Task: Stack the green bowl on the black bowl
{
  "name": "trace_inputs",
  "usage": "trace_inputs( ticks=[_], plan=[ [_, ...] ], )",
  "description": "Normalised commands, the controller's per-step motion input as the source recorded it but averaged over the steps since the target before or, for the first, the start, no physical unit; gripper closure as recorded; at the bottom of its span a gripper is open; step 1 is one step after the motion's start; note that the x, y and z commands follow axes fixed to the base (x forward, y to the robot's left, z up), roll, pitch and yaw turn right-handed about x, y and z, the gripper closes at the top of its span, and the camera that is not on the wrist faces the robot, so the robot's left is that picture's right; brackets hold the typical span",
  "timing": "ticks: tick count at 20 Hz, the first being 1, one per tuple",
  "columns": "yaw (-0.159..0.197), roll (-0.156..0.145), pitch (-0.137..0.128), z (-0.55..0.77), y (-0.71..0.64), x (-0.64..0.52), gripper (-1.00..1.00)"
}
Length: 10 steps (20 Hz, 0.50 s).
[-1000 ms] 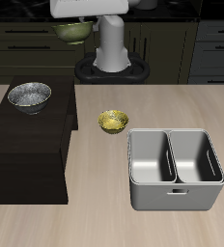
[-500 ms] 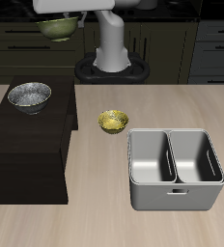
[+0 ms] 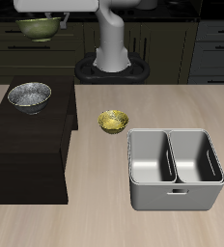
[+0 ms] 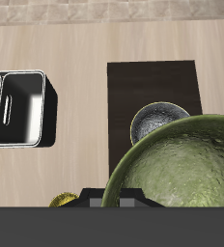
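Note:
The green bowl (image 3: 41,27) hangs high in the air, held by my gripper (image 3: 42,13), above and a little behind the dark cabinet. In the wrist view the green bowl (image 4: 182,164) fills much of the frame, olive with a mottled inside; the fingers show at the bottom, by its rim. The black bowl (image 3: 29,96), speckled grey inside, sits on top of the dark cabinet (image 3: 27,145), well below the green bowl. It also shows in the wrist view (image 4: 154,122), partly covered by the green bowl's rim.
A yellow-gold bowl (image 3: 112,121) sits on the table beside the cabinet. A grey two-compartment caddy (image 3: 175,169) stands nearer the table's front edge. The robot's base (image 3: 112,53) is at the table's back.
My gripper has carried the green bowl sideways, from near the robot's base toward a spot over the black bowl's side of the cabinet, staying high. The other things have not moved.

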Motion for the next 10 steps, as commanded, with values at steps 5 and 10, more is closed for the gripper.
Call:
trace_inputs(
  ticks=[5, 10],
  plan=[
    [-0.040, -0.063, 0.030, 0.06, -0.49, 0.28, 1.00],
    [-0.042, 0.027, 0.091, -0.05, -0.24, 0.20, 1.00]
  ],
)
